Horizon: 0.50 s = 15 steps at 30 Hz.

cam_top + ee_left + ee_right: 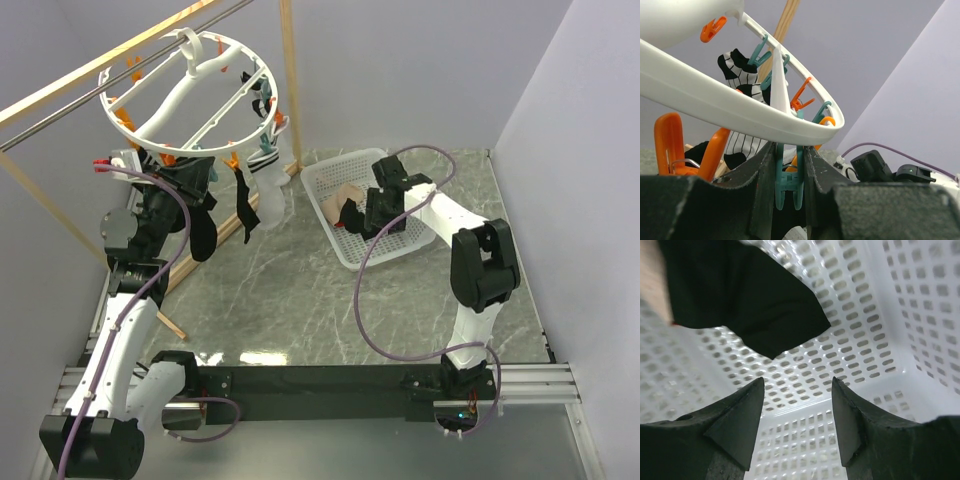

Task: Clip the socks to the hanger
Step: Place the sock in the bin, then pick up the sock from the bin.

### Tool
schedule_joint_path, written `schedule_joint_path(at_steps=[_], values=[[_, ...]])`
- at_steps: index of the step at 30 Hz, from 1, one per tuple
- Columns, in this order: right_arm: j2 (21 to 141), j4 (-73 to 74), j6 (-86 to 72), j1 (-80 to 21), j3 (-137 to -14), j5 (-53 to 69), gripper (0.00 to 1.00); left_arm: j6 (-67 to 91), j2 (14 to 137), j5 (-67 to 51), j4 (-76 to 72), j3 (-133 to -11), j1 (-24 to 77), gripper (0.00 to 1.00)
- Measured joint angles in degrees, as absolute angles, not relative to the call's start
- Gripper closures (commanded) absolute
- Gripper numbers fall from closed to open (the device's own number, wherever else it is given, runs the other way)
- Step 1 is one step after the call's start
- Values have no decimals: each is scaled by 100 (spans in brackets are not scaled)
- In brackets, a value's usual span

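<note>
Step in hand: I judge it is to fetch the next sock from the basket while one clip is held ready at the hanger
Hanger: the hanger [183,88] hangs above the far left corner of the table [300,300]; several hung socks [245,210] dangle from its near rim, black ones and one white
Left gripper: the left gripper [790,150] is up under the ring, its fingers pressed together on a teal clip [788,187] that stands upright between them
Right gripper: the right gripper [797,385] is down inside the white basket [322,180], toward the far edge of the table, right of its middle; its jaws stand apart with nothing between them
Next sock: a black sock [750,300] lies on the basket floor just ahead of the fingertips, beside a beige cloth [652,285]; it looks not touched
How to do it well: lower the parted jaws over the nearest pointed corner of the sock, one finger on each side, and close only on the black fabric, not on the beige cloth or the mesh holes
Grip place: take the sock close to its end, so a short edge can be fed in the clip
Left side: hold the teal clip steady and do not pull the ring sideways, else the hung socks will swing
Risk: the soft sock may fold or slip, and the light basket may lift with it
</note>
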<state>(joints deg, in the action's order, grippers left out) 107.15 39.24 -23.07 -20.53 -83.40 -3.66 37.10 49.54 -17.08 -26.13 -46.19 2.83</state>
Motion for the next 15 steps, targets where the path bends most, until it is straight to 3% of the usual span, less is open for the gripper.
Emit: schedule_joint_path(at_steps=[15], values=[[10787, 3350, -1686, -2250, -7994, -493, 39, 3658, 4886, -1704, -2495, -4619, 283, 94]])
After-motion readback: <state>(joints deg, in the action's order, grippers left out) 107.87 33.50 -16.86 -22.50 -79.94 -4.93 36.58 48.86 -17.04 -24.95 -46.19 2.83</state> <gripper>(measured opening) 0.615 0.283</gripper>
